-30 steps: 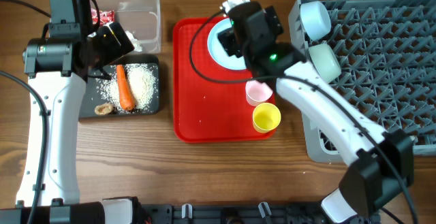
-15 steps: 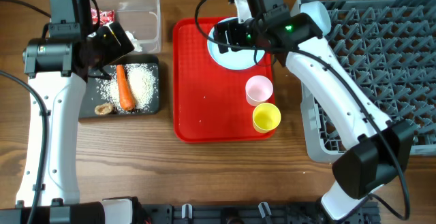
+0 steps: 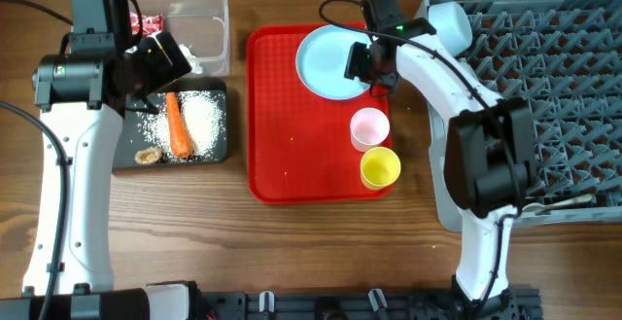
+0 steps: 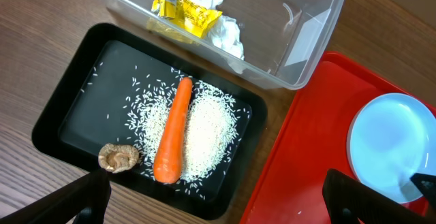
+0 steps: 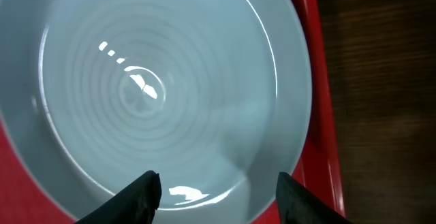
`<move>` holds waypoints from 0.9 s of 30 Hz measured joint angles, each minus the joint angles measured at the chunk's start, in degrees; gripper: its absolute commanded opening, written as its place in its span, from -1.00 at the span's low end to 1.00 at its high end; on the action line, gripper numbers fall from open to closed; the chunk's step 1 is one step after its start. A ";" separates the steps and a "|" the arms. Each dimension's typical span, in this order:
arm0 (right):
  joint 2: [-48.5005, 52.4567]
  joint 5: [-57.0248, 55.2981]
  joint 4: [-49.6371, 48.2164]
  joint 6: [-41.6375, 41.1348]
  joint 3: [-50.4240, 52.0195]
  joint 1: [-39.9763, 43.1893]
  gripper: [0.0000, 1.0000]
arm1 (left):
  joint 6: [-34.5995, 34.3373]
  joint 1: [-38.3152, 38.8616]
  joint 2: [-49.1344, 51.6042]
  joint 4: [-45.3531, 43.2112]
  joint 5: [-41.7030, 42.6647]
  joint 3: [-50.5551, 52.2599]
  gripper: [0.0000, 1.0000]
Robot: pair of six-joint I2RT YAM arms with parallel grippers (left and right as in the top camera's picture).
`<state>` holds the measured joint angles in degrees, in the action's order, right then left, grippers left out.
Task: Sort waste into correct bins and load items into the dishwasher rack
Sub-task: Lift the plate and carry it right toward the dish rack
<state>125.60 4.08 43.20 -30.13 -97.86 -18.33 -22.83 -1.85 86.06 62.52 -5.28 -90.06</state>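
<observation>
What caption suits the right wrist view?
Right gripper poised, jaws apart, over the light-blue plate on the red tray.

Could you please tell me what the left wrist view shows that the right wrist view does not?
Left wrist only: the black tray holding the carrot, rice grains and a brown lump, and the clear tub with a yellow wrapper and tissue. Right wrist only: the right gripper, jaws apart above the light-blue plate. Both: that plate on the red tray.
</observation>
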 measured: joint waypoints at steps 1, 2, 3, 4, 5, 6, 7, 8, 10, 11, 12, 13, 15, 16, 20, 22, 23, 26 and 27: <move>0.79 0.15 -0.17 -0.33 0.00 0.00 0.07 | 0.00 0.00 0.00 0.02 0.00 0.00 1.00; 1.49 0.22 -0.28 -0.76 0.00 0.00 0.04 | 0.00 0.00 0.00 0.00 0.00 0.00 1.00; 1.73 0.17 -0.37 -1.22 0.00 0.00 0.01 | 0.00 0.00 0.00 0.02 0.00 0.00 1.00; 1.81 0.17 -0.37 -1.68 0.00 0.07 -0.03 | 0.00 0.00 0.00 0.02 0.00 0.00 1.00; 1.81 0.17 -0.39 -2.16 0.00 0.13 -0.08 | 0.00 0.00 0.00 0.02 0.00 0.00 1.00; 1.81 0.17 -0.42 -2.45 0.00 0.20 -0.14 | 0.00 0.00 0.00 0.02 0.00 0.00 1.00; 1.81 0.24 -0.83 -3.19 0.00 0.39 -0.23 | 0.00 0.00 0.00 0.00 0.00 0.00 1.00; 1.81 0.61 -1.53 -3.45 0.00 0.63 -0.25 | 0.00 0.00 0.00 0.00 0.00 0.00 1.00; 1.81 1.46 -2.49 -3.72 0.00 1.01 -0.23 | 0.00 0.00 0.00 0.02 0.00 0.00 1.00; 1.77 1.75 -2.47 -3.74 0.00 1.20 -0.17 | 0.00 0.00 0.00 0.02 0.00 0.00 1.00; 1.68 1.92 -2.32 -3.74 0.00 1.31 -0.15 | 0.00 0.00 0.00 0.02 0.02 0.00 1.00; 1.42 1.97 -1.99 -4.00 0.00 1.42 -0.15 | 0.00 0.00 0.00 0.02 0.00 0.00 1.00; 0.31 1.88 0.37 -5.03 0.00 1.64 -0.14 | 0.00 0.00 0.00 0.02 0.00 0.00 1.00; -0.79 1.79 2.40 -5.95 0.00 1.86 -0.14 | 0.00 0.00 0.00 0.00 0.00 0.00 1.00; -2.10 1.46 4.85 -8.22 0.00 3.04 -0.12 | 0.00 0.00 0.00 0.02 0.02 0.00 1.00; -2.10 1.38 5.22 -9.14 0.00 3.67 -0.14 | 0.00 0.00 0.00 0.00 0.00 0.00 1.00; -2.10 1.16 5.42 -9.40 0.00 3.87 -0.14 | 0.00 0.00 0.00 0.02 0.00 0.00 1.00; -2.10 0.76 5.92 -9.77 0.04 3.85 -0.20 | 0.00 0.00 0.00 0.00 0.00 0.00 1.00; -2.10 0.76 5.62 -9.77 0.15 3.85 -0.21 | 0.00 0.00 0.00 0.02 0.00 0.00 1.00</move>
<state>123.50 4.84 48.82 -39.90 -97.71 -14.48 -22.83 -1.85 86.06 62.54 -5.28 -90.06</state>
